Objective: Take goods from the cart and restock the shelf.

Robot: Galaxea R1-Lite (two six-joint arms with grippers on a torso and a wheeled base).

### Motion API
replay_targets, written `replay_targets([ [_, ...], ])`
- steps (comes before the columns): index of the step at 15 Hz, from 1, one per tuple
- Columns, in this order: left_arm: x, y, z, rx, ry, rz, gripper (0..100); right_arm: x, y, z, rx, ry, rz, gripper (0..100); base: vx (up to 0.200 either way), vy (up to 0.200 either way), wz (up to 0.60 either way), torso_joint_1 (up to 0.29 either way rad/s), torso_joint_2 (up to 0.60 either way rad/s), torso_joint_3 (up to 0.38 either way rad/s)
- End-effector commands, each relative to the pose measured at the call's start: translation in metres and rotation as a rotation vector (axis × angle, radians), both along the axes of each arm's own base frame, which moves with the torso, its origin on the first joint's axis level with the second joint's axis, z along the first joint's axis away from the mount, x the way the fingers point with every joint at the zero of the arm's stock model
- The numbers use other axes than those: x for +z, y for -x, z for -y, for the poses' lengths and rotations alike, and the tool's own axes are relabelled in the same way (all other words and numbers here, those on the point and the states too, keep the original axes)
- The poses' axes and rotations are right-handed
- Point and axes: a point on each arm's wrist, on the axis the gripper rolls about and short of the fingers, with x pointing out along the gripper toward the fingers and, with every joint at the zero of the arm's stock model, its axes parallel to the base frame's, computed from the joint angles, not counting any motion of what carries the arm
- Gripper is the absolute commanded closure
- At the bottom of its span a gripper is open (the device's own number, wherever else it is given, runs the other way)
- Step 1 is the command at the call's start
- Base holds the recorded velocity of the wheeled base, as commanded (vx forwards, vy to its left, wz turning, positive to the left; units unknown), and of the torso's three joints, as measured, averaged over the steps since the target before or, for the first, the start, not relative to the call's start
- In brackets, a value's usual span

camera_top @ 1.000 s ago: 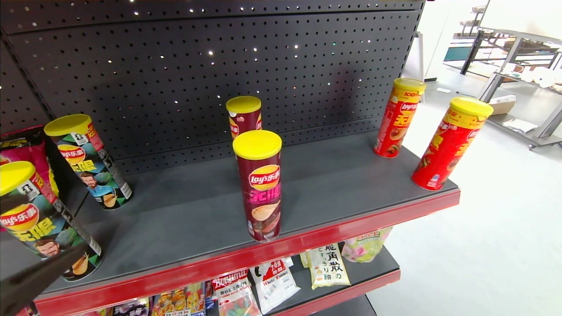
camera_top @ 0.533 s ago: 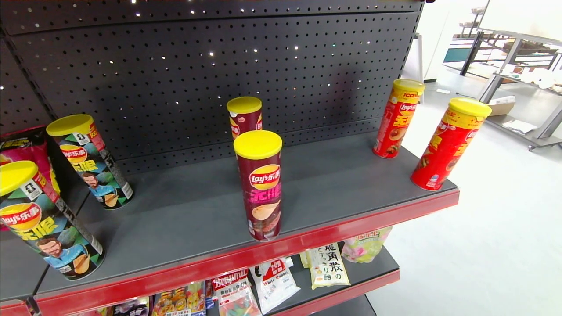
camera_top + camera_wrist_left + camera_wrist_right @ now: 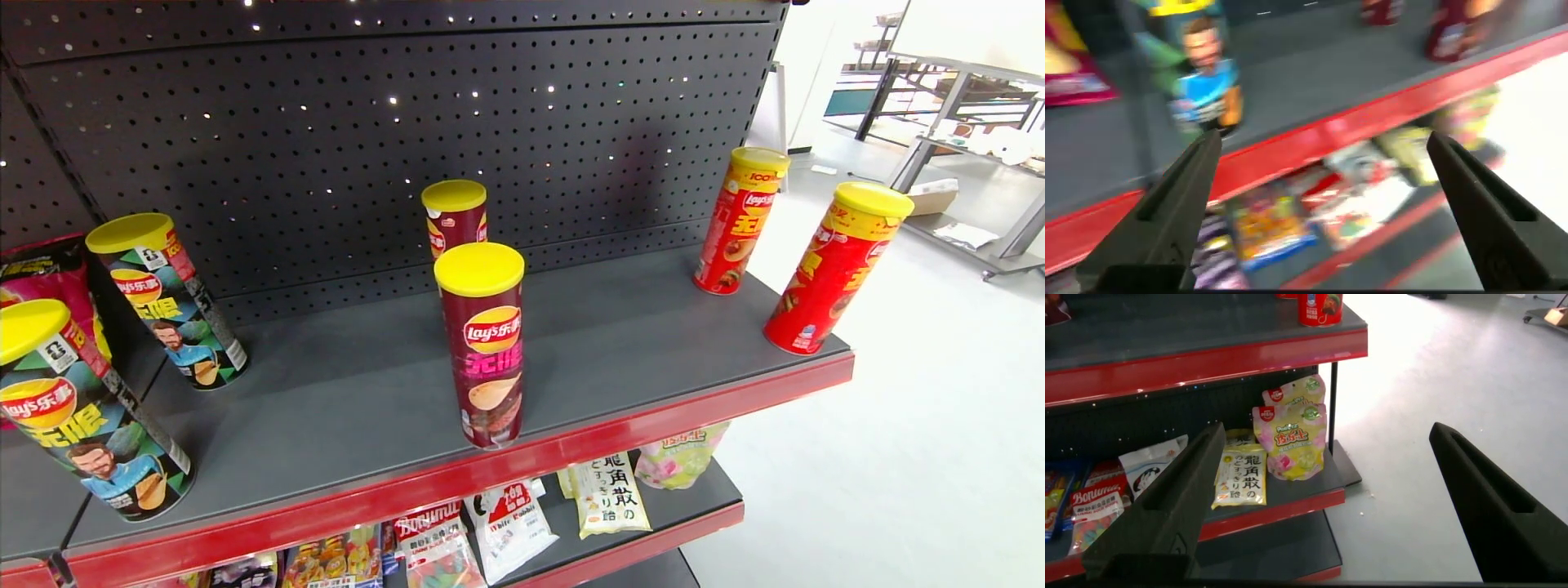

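Canister half hidden behind front maroon can

The head view looks down on the shelf from close. Both wrist views face it from lower, sharing its red edge and bags below.

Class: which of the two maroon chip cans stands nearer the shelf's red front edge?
The front maroon can, at the shelf edge; the other maroon can stands behind it.
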Motion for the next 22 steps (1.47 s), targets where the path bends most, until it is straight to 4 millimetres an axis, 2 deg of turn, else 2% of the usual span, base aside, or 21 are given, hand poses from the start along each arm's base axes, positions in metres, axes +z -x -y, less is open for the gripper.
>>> replay_targets([
  [1, -0.002, -0.004, 0.001, 0.046, -0.031, -0.035, 0, 0.0, 0.0, 0.0, -0.001, 0.0, -0.001, 0, 0.0, 0.0, 0.0, 0.0, 0.0, 0.0],
  [5, 0.0, -0.006, -0.003, 0.295, -0.062, -0.071, 0, 0.0, 0.0, 0.0, -0.001, 0.002, -0.001, 0, 0.0, 0.0, 0.0, 0.0, 0.0, 0.0],
  [7, 0.002, -0.007, -0.003, 0.329, -0.07, -0.089, 0, 0.0, 0.0, 0.0, 0.001, 0.003, -0.001, 0, 0.0, 0.0, 0.0, 0.0, 0.0, 0.0],
  [9, 0.017, -0.02, 0.002, 0.438, -0.101, -0.207, 0, 0.0, 0.0, 0.0, -0.001, 0.003, -0.001, 0, 0.0, 0.0, 0.0, 0.0, 0.0, 0.0],
  [10, 0.017, -0.022, 0.003, 0.454, -0.103, -0.224, 0, 0.0, 0.0, 0.0, -0.001, 0.003, -0.001, 0, 0.0, 0.0, 0.0, 0.0, 0.0, 0.0],
  [11, 0.015, -0.023, 0.003, 0.532, -0.106, -0.256, 0, 0.0, 0.0, 0.0, -0.001, 0.005, -0.001, 0, 0.0, 0.0, 0.0, 0.0, 0.0, 0.0],
  [13, 0.005, -0.013, 0.004, 0.806, -0.092, -0.261, 0, 0.0, 0.0, 0.0, -0.001, 0.005, -0.001, 0, 0.0, 0.0, 0.0, 0.0, 0.0, 0.0],
  [14, 0.003, -0.009, 0.007, 0.766, -0.054, -0.227, 0, 0.0, 0.0, 0.0, -0.001, 0.005, -0.001, 0, 0.0, 0.0, 0.0, 0.0, 0.0, 0.0],
  [15, 0.001, -0.006, 0.01, 0.638, -0.013, -0.163, 0, 0.0, 0.0, 0.0, -0.001, 0.005, -0.002, 0, 0.0, 0.0, 0.0, 0.0, 0.0, 0.0],
  [16, -0.001, -0.008, 0.015, 0.372, 0.04, -0.078, 0, 0.0, 0.0, 0.0, -0.001, 0.003, -0.001, 0, 0.0, 0.0, 0.0, 0.0, 0.0, 0.0],
  [18, -0.006, -0.014, 0.018, 0.178, 0.045, -0.003, 0, 0.0, 0.0, 0.0, -0.001, 0.005, -0.002, 0, 0.0, 0.0, 0.0, 0.0, 0.0, 0.0],
  [22, -0.007, -0.014, 0.018, 0.085, 0.036, -0.012, 0, 0.0, 0.0, 0.0, -0.001, 0.002, -0.001, 0, 0.0, 0.0, 0.0, 0.0, 0.0, 0.0],
])
